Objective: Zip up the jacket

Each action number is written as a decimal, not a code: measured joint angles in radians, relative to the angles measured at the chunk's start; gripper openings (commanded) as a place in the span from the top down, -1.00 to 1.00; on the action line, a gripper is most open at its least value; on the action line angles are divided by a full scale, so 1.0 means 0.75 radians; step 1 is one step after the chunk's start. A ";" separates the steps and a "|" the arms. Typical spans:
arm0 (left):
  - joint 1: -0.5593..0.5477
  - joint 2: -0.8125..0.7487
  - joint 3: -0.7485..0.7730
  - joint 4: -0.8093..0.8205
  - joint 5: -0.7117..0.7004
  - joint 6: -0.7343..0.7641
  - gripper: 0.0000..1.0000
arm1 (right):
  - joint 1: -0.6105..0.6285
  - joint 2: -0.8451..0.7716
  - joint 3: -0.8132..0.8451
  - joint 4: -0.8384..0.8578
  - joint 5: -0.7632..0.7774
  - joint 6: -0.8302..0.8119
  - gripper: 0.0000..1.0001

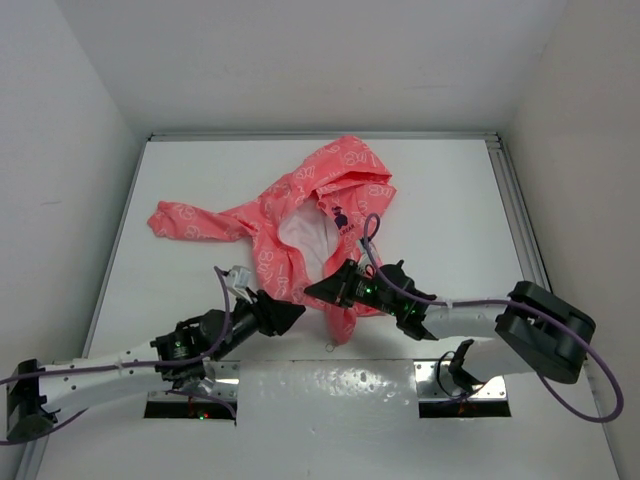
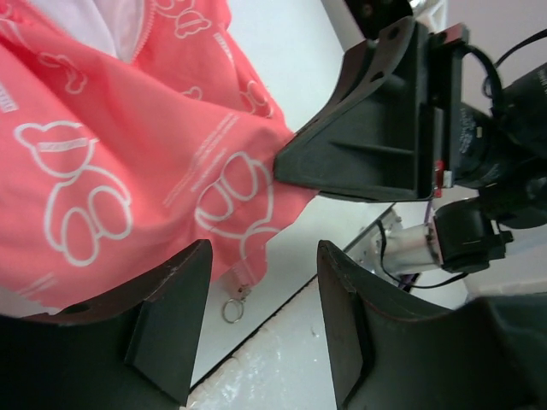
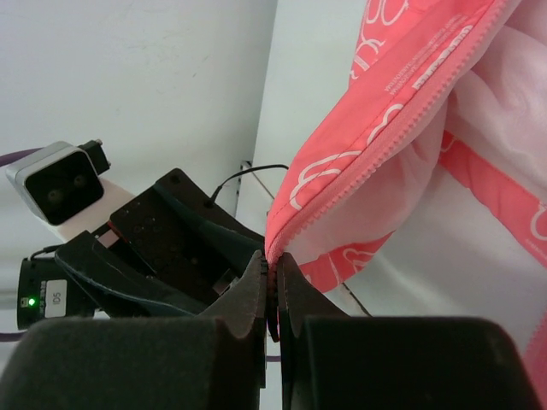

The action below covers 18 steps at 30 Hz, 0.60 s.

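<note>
The coral-pink jacket (image 1: pixel 300 205) lies spread on the white table (image 1: pixel 450 200), its front open and the white lining showing. My right gripper (image 1: pixel 312 291) is shut on the zipper edge of the jacket (image 3: pixel 385 145) near its lower hem, and the fabric is pinched between the right gripper's (image 3: pixel 273 260) tips. My left gripper (image 1: pixel 297 315) is open just left of it, nothing between its fingers. In the left wrist view the left gripper (image 2: pixel 261 256) stands apart from the jacket (image 2: pixel 128 154). The zipper pull ring (image 2: pixel 232 309) hangs below the hem.
White enclosure walls close in the table on three sides. A metal rail (image 1: pixel 515 200) runs along the right edge. A shiny plate (image 1: pixel 330 385) covers the near edge between the arm bases. The left wrist's camera (image 3: pixel 60 181) shows close behind the left fingers.
</note>
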 measured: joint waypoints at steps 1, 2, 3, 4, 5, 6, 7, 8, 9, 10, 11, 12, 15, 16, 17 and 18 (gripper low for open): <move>0.000 0.014 0.000 0.025 0.005 -0.001 0.00 | 0.000 0.010 -0.006 0.027 -0.005 0.003 1.00; 0.000 0.030 0.000 0.053 0.011 -0.002 0.00 | 0.000 0.018 -0.011 0.048 -0.008 0.005 1.00; 0.000 0.044 0.000 0.080 0.017 -0.002 0.01 | 0.000 0.026 -0.014 0.069 -0.015 0.009 1.00; 0.000 0.062 -0.001 0.108 0.023 -0.002 0.02 | 0.000 0.033 -0.016 0.084 -0.021 0.012 1.00; 0.000 0.085 -0.001 0.140 0.026 -0.002 0.03 | 0.000 0.037 -0.018 0.100 -0.025 0.014 1.00; 0.000 0.107 -0.001 0.165 0.030 -0.001 0.03 | 0.000 0.037 -0.021 0.113 -0.028 0.018 1.00; 0.000 0.135 -0.001 0.189 0.031 -0.001 0.05 | 0.000 0.037 -0.024 0.132 -0.029 0.021 1.00; 0.000 0.162 -0.001 0.208 0.034 -0.001 0.07 | 0.000 0.037 -0.024 0.141 -0.030 0.024 1.00; 0.000 0.186 -0.001 0.226 0.035 -0.001 0.08 | 0.000 0.038 -0.024 0.152 -0.032 0.026 1.00; 0.000 0.202 -0.001 0.242 0.035 -0.001 0.13 | 0.000 0.038 -0.024 0.162 -0.035 0.030 1.00; 0.000 0.218 -0.001 0.264 0.034 -0.002 0.16 | 0.000 0.039 -0.025 0.173 -0.038 0.036 1.00; 0.000 0.230 -0.001 0.284 0.033 0.001 0.18 | 0.000 0.039 -0.026 0.183 -0.040 0.042 1.00; 0.000 0.261 -0.001 0.316 0.021 0.009 0.21 | 0.000 0.044 -0.038 0.209 -0.045 0.053 1.00; 0.000 0.266 -0.001 0.328 0.017 0.010 0.21 | 0.000 0.047 -0.041 0.211 -0.049 0.055 1.00; 0.000 0.268 -0.001 0.343 0.012 0.012 0.21 | 0.000 0.050 -0.047 0.216 -0.050 0.060 1.00; 0.000 0.269 -0.001 0.355 0.009 0.015 0.21 | 0.000 0.050 -0.053 0.221 -0.049 0.066 1.00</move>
